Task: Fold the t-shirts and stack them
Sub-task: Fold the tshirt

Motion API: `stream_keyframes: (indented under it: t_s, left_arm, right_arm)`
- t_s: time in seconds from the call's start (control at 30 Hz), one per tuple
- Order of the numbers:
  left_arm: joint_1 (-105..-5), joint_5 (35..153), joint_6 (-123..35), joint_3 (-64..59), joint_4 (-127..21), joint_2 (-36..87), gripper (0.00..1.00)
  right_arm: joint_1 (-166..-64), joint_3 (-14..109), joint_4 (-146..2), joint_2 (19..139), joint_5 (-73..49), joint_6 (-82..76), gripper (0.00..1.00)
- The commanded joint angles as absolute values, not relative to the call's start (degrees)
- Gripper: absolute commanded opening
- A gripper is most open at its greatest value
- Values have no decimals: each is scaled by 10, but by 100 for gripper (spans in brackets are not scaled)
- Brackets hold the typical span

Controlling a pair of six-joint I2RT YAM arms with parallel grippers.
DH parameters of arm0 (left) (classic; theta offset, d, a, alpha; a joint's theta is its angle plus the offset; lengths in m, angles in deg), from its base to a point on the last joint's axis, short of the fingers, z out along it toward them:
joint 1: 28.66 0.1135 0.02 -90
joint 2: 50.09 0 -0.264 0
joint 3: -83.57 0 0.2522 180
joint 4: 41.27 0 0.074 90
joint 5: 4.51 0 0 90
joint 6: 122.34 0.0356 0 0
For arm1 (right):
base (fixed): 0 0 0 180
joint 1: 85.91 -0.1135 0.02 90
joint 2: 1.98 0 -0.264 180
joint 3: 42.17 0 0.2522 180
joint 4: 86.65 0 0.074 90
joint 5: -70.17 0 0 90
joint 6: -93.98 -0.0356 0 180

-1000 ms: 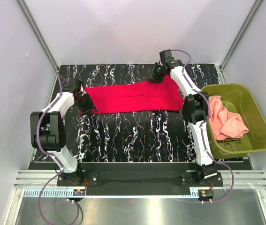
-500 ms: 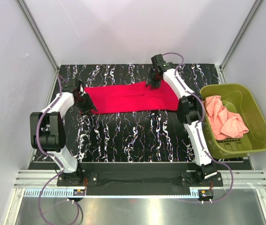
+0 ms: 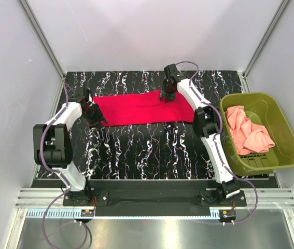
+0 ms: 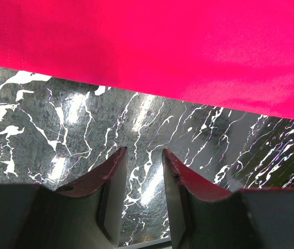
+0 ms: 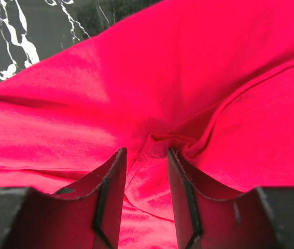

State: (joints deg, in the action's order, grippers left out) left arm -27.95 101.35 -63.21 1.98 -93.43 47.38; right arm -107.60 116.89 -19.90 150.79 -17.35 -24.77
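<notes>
The left tool [image 3: 92, 113] hung low over the desk [image 3: 147, 150] at the left end of the crimson red t-shirt [image 3: 136, 108]. In its wrist view the left tool [image 4: 144, 151] had its two fingers [image 4: 113, 176] a narrow way apart with nothing between them, only the black, white-veined desk [image 4: 84, 114] below. The near hem of the red t-shirt [image 4: 162, 46] ran across just ahead of the fingertips, apart from them.

The right tool [image 3: 165, 96] pointed down onto the far edge of the same shirt, towards its right half. Its wrist view showed the right tool [image 5: 148, 151] with the fingers [image 5: 110, 181] part way apart and red t-shirt [image 5: 188, 67] under and all around them. A small bunched ridge of cloth sat right at the tips, in the gap, and creases ran away from it to the right. The pads did not look pressed onto it. A corner of bare desk [image 5: 32, 26] showed beyond the cloth, up and to the left of the tool.

The red shirt lay as a long flat strip between the two tools. The salmon-pink t-shirt [image 3: 245, 132] lay crumpled inside the olive-green basket [image 3: 268, 165], to the right of the right tool and nearer the arm bases, well apart from it.
</notes>
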Motion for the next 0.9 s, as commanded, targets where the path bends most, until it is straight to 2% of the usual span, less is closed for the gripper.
stream_keyframes:
  t_s: [0.0,0.17,0.27,0.4,0.53,0.7,0.87]
  left_arm:
    - [-282,1018,-623,24,-926,448,38]
    - [-281,1018,-621,24,-924,452,38]
    - [-282,1020,-622,24,-923,454,38]
    - [-282,1023,-621,21,-923,457,38]
    - [-282,1024,-621,21,-925,456,38]
    - [-281,1023,-622,28,-920,454,38]
    - [-282,1033,-632,39,-908,456,37]
  right_arm:
    - [-1083,1198,-215,1517,-195,-233,43]
    - [-1083,1196,-223,1510,-211,-230,33]
    - [-1082,1196,-228,1509,-214,-224,20]
    - [-1082,1207,-217,1520,-211,-219,15]
    - [-1082,1219,-209,1522,-214,-218,3]
    - [-1083,1211,-223,1479,-209,-221,3]
    - [-1087,1122,-299,1416,-158,-220,5]
